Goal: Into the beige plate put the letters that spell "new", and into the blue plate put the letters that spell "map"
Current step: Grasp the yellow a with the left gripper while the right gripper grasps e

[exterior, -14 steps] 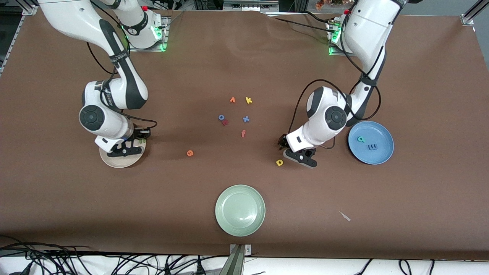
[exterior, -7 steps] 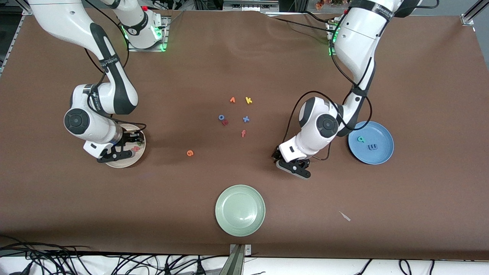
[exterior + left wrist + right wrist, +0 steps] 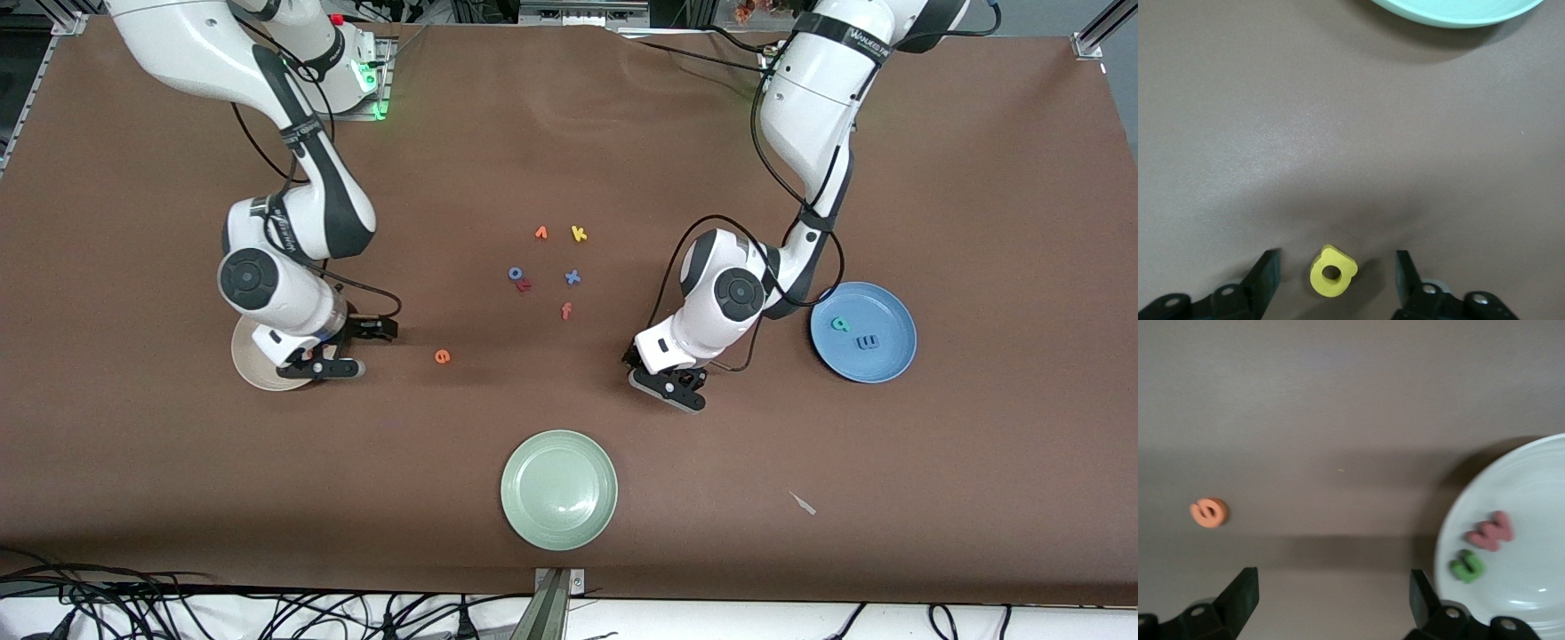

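1. Beige plate (image 3: 249, 360) holds the green n (image 3: 1468, 565) and pinkish-red w (image 3: 1490, 532); right gripper (image 3: 348, 347) at its rim — spread wide, empty.
2. Orange e (image 3: 442, 356) lies on the table.
3. Left gripper (image 3: 669, 388) straddles the yellow a (image 3: 1332, 271) — parted, not touching.
4. Blue plate (image 3: 892, 311) holds the teal p (image 3: 839, 324) and blue m (image 3: 867, 341).

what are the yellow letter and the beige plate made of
The yellow letter looks like soft foam: matte, thick-cut, with slightly rounded edges. The beige plate seems to be smooth plastic or glazed ceramic, judging by the small glint near its rim; which one is unclear.

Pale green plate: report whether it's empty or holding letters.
Empty. The pale green plate shows only its bare glazed surface in the front view.
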`<state>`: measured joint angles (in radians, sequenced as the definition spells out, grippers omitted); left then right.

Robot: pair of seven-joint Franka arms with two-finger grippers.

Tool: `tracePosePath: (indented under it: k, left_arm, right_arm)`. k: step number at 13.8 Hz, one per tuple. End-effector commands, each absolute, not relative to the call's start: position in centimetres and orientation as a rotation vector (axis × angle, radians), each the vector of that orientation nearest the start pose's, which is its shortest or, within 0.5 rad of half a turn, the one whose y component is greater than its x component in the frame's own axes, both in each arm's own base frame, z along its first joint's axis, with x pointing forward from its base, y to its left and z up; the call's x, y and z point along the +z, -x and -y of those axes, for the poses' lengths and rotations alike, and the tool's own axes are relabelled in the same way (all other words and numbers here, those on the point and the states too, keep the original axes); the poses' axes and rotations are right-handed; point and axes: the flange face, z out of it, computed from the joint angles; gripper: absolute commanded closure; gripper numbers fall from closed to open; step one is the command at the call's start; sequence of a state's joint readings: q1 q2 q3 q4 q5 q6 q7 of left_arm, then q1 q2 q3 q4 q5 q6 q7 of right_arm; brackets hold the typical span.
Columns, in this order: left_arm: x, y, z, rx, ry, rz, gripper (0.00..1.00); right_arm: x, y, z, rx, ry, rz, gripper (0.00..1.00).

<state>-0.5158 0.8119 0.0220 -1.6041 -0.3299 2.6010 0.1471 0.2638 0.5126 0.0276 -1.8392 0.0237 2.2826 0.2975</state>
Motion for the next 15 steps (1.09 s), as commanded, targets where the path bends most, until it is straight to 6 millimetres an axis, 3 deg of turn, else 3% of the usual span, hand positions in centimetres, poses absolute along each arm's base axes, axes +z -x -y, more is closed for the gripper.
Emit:
tracePosePath:
  k: [1,5,10,12,13,15]
  left_arm:
    - [16.5,-62.7,33.3,-0.268,3.255,-0.675,0.42]
    - [16.1,-62.6,32.6,-0.255,3.237,-0.682,0.68]
    - [16.9,-62.9,32.3,-0.251,3.239,-0.666,0.74]
    - [20.4,-63.9,30.1,-0.18,3.21,-0.674,0.76]
    - [22.6,-64.7,28.0,-0.144,3.198,-0.666,0.76]
    - [24.4,-64.4,23.9,-0.101,3.175,-0.639,0.76]
  right_arm:
    - [23.1,-62.2,-21.3,0.117,3.12,-0.158,0.0]
    - [20.9,-62.4,-25.4,0.083,3.107,-0.263,0.0]
    - [18.6,-62.2,-27.8,0.067,3.101,-0.271,0.0]
    - [18.2,-62.5,-28.2,0.054,3.097,-0.267,0.0]
    - [17.7,-62.4,-28.1,0.061,3.099,-0.268,0.0]
    - [17.7,-62.5,-28.2,0.061,3.095,-0.273,0.01]
